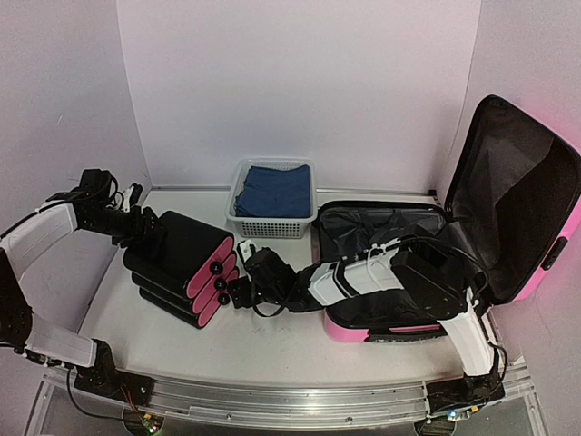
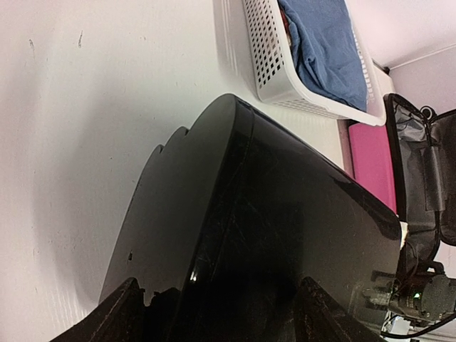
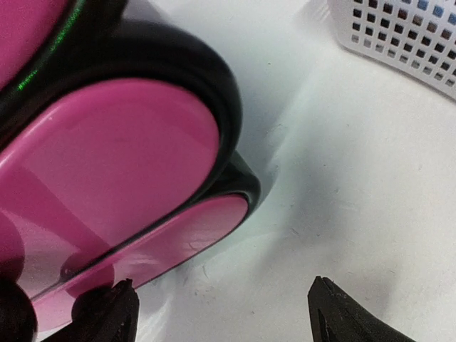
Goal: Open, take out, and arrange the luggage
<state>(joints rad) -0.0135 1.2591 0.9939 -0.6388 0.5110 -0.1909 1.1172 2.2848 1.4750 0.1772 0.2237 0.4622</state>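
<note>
The luggage [image 1: 522,195] lies open at the right, its pink shell [image 2: 370,160] on the table and its black-lined lid upright against the wall. My right gripper [image 1: 236,274] reaches left from it and is open over bare table [image 3: 228,313], just right of the pink drawer fronts [image 3: 121,157] of a small black drawer unit [image 1: 177,254]. My left gripper [image 1: 138,225] sits at the back of that unit, open wide, its fingers astride the glossy black body [image 2: 271,228]. Whether they touch it is unclear.
A white mesh basket [image 1: 272,222] with folded blue cloth [image 1: 277,189] stands at the back centre, between the drawer unit and the luggage; its wall [image 3: 410,32] is close to my right gripper. Walls close in the left, back and right.
</note>
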